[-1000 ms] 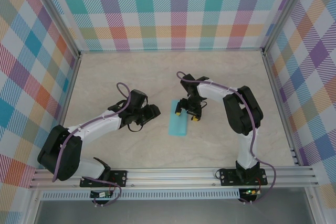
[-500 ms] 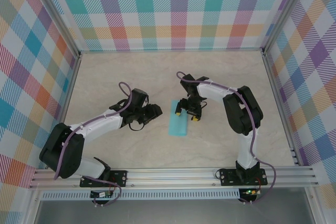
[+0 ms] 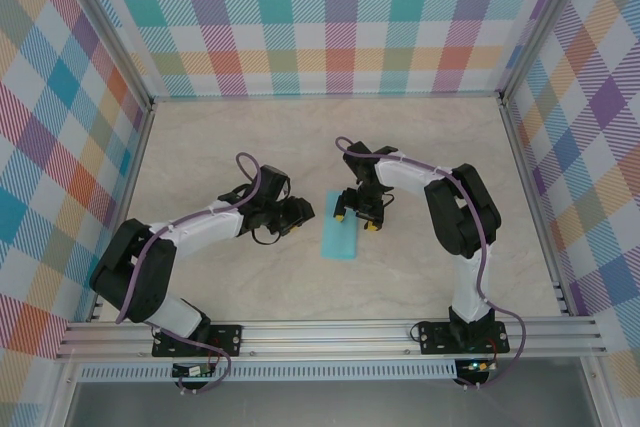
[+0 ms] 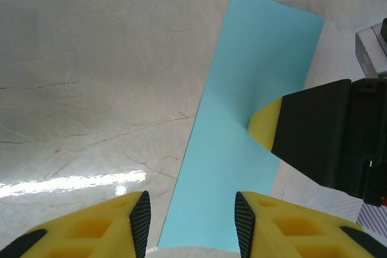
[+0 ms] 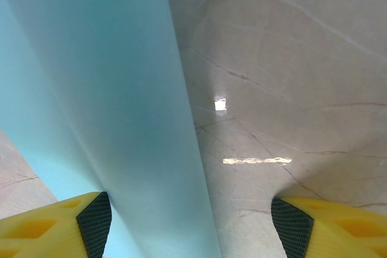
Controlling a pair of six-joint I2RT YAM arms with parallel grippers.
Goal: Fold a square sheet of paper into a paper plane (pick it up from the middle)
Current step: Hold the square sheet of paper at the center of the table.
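The square sheet of paper (image 3: 338,242) lies on the table as a narrow teal strip, folded lengthwise. My right gripper (image 3: 356,220) hangs open over its far end. In the left wrist view one of the right gripper's yellow fingertips (image 4: 265,126) rests on the paper (image 4: 242,89). The right wrist view has the paper (image 5: 115,89) rising as a raised fold beside the left finger, and the right gripper (image 5: 193,228) holds nothing. My left gripper (image 3: 304,213) sits just left of the strip. It is open (image 4: 192,222), and the paper's near end shows between its fingers.
The marble-look table (image 3: 220,147) is walled in by plaid panels on three sides. An aluminium rail (image 3: 330,332) runs along the near edge by the arm bases. Bare tabletop lies left of and beyond the paper.
My left gripper has slid right, closer to the paper strip, and its jaws have narrowed somewhat. The right gripper and the paper have stayed put.
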